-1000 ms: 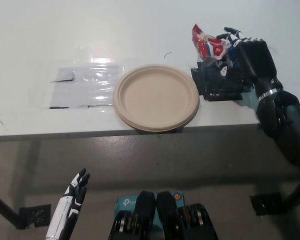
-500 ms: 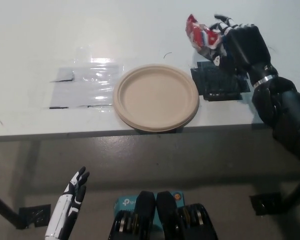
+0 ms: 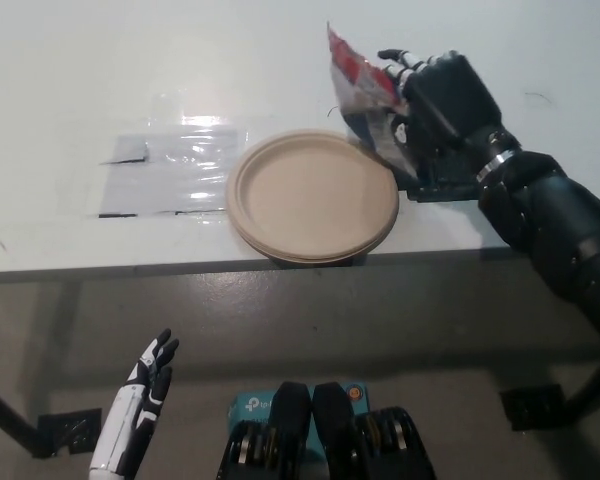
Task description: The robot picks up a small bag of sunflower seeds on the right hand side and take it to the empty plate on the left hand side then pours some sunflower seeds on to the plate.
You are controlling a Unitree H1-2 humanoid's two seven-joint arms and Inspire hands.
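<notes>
The black right hand (image 3: 442, 100) is closed around a small red-and-white bag of sunflower seeds (image 3: 365, 95), its fingers (image 3: 405, 60) wrapped over the right side of the packet. The bag is held clear of the white table (image 3: 130, 70), tilted, with its red top corner pointing up and to the left and its lower end hanging just above the right rim of the plate (image 3: 313, 195). Print on the bag is too blurred to read.

The plate is round, tan and bare on its surface, and sits at the front edge of the table. Just to its right, partly under the right hand, lies a flat black object (image 3: 442, 180). To the left of the plate a sheet of clear, shiny plastic (image 3: 170, 172) lies flat on the table.

The white left hand (image 3: 140, 405) rests low at the lower left, just above table level, well apart from the plate. Its fingers are spread apart and hold nothing.
</notes>
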